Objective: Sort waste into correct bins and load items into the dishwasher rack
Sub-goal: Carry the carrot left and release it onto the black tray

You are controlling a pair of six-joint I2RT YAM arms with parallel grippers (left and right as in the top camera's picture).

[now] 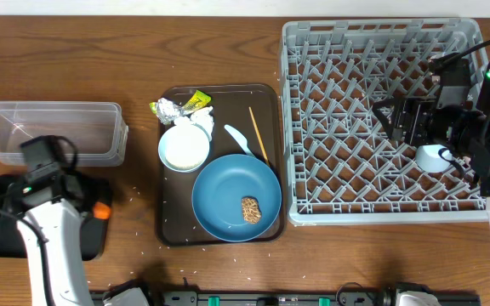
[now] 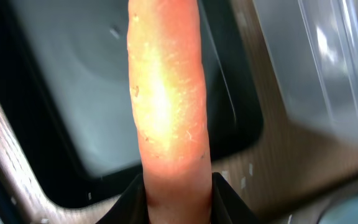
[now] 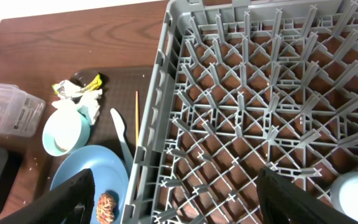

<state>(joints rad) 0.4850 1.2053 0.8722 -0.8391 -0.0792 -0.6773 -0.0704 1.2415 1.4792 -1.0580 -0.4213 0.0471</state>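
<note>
My left gripper (image 2: pixel 178 190) is shut on the orange carrot (image 2: pixel 166 93) and holds it over the black tray (image 2: pixel 98 87); the carrot's tip shows in the overhead view (image 1: pixel 100 210). The clear tub (image 1: pixel 49 129) lies just behind the tray. My right gripper (image 1: pixel 391 119) hangs open and empty over the grey rack (image 1: pixel 381 51); a white cup (image 1: pixel 432 157) stands in the rack. The blue plate (image 1: pixel 228 183) carries the brown chunk (image 1: pixel 250 209). The bowl (image 1: pixel 184 146), knife (image 1: pixel 238 138), chopsticks (image 1: pixel 258 132), foil (image 1: pixel 167 108), yellow wrapper (image 1: pixel 196 100) and tissue (image 1: pixel 202 116) lie nearby. No pink cup shows.
The plate, bowl and waste sit on a dark brown serving tray (image 1: pixel 170 212) between the bins and the rack.
</note>
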